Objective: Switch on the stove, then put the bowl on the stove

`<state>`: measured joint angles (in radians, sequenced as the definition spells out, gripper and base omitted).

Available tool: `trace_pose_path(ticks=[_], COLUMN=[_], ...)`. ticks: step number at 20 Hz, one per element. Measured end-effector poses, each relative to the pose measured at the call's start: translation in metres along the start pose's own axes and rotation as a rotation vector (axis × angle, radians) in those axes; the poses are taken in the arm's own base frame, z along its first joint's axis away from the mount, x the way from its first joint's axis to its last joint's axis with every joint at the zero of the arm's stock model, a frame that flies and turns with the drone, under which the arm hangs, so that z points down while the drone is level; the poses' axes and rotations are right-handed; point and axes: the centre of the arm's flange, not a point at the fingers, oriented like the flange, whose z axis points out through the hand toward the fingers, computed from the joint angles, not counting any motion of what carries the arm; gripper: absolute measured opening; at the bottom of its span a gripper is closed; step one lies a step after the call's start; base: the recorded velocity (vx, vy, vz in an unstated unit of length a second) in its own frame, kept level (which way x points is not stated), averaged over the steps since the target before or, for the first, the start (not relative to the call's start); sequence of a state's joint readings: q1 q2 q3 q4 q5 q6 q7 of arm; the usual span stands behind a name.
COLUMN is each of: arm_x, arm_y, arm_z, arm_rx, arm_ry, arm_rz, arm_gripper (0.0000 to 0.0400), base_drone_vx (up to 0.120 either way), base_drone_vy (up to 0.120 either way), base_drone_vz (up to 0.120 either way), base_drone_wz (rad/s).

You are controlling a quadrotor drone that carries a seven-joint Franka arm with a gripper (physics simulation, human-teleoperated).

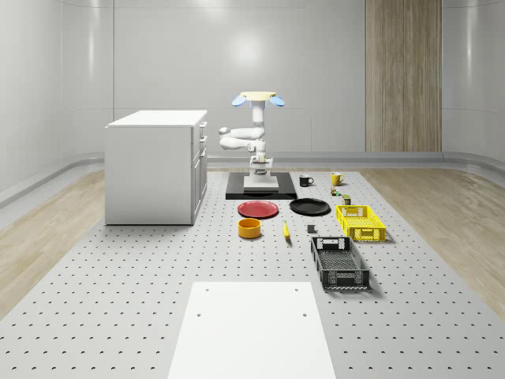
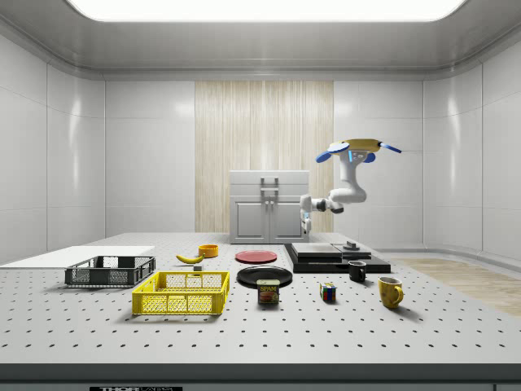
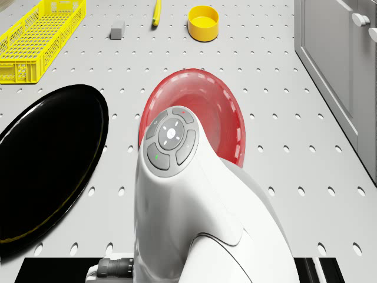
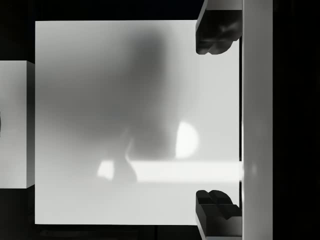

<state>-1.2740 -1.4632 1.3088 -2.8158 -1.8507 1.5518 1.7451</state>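
1. Overhead, the drone (image 1: 258,98) hovers above the stove (image 1: 261,188), its gripper (image 1: 260,165) hanging just over the stove's plate; the yellow bowl (image 1: 249,228) sits apart on the table (image 1: 118,300), near the red plate (image 1: 258,208).
2. Sideways, the gripper (image 2: 307,226) hangs above the stove (image 2: 335,257).
3. Wrist view: the fingers (image 4: 216,32) are spread wide, holding nothing, over the pale plate (image 4: 100,100).

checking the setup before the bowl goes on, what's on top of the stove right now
No object rests on the stove; its pale top is bare. The gripper hangs just above it, fingers spread apart, with the drone hovering overhead. The bowl sits on the table.
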Motion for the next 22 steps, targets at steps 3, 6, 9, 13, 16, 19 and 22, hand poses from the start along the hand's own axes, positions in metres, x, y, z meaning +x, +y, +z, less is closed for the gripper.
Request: trace_pose_path(ticks=[3,6,9,13,16,19,22], arm_x=[0.0000,0.0000,0.0000,0.0000,0.0000,0.0000,0.0000], arm_y=[0.0000,0.0000,0.0000,0.0000,0.0000,0.0000,0.0000], arm_z=[0.0000,0.0000,0.0000,0.0000,0.0000,0.0000,0.0000], arm_rx=[0.000,0.000,0.000,0.000,0.000,0.000,0.000], arm_ry=[0.000,0.000,0.000,0.000,0.000,0.000,0.000], arm_rz=[0.000,0.000,0.000,0.000,0.000,0.000,0.000], arm_gripper=[0.0400,0.0400,0.0400,0.0400,0.0400,0.0400,0.0400], base_drone_vx=[0.120,0.120,0.120,0.120,0.120,0.120,0.120], base_drone_vy=[0.000,0.000,0.000,0.000,0.000,0.000,0.000], base_drone_vz=[0.000,0.000,0.000,0.000,0.000,0.000,0.000], base_drone_wz=[0.000,0.000,0.000,0.000,0.000,0.000,0.000])
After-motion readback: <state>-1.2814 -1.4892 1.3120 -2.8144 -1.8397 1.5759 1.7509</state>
